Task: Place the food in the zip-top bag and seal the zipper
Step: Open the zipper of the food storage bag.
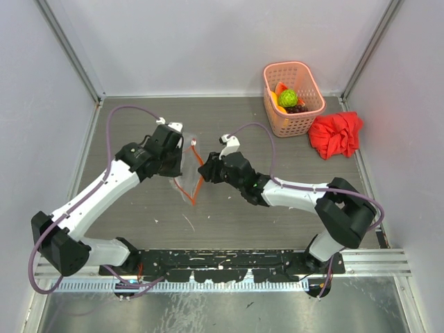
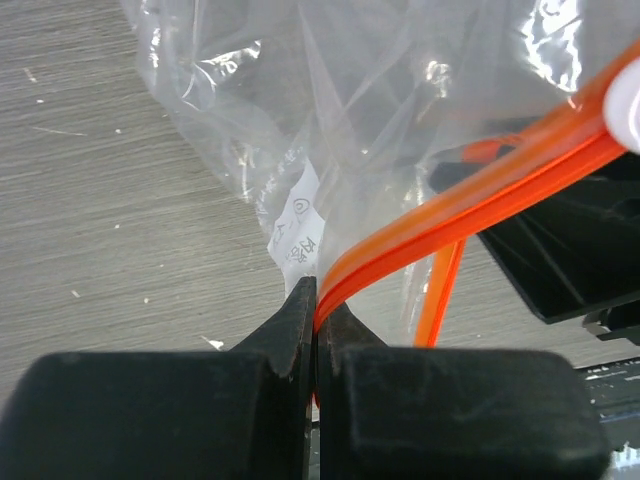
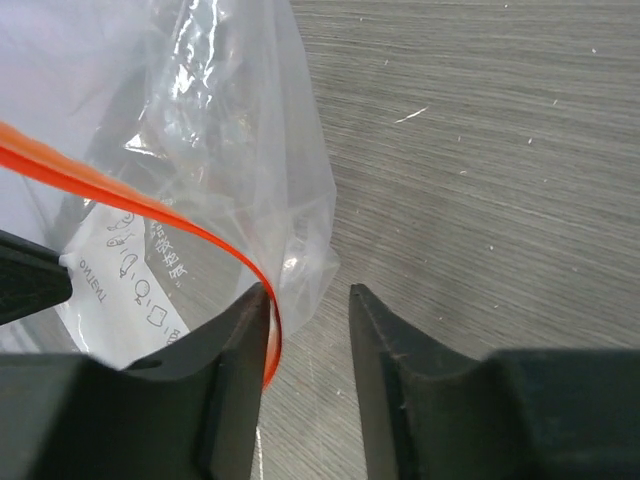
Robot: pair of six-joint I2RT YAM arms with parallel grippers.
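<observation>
The clear zip-top bag (image 1: 186, 179) is held up off the table between my two grippers. Its orange-red zipper (image 1: 200, 173) runs along the mouth edge. My left gripper (image 1: 177, 148) is shut on the zipper strip (image 2: 470, 190), as its wrist view (image 2: 318, 297) shows. My right gripper (image 1: 209, 169) is open; in its wrist view (image 3: 308, 292) the zipper (image 3: 270, 330) lies against the inner face of the left finger, and the bag film (image 3: 240, 150) hangs before it. The food is in the pink basket (image 1: 309, 78): a lime-green ball (image 1: 288, 97), an orange piece (image 1: 281, 88), a yellow piece (image 1: 273, 102) and purple grapes (image 1: 297, 108).
A crumpled red cloth (image 1: 336, 133) lies right of the basket at the back right. Grey walls close in the table at the left, back and right. The arm bases sit on a black rail (image 1: 222, 265) at the near edge.
</observation>
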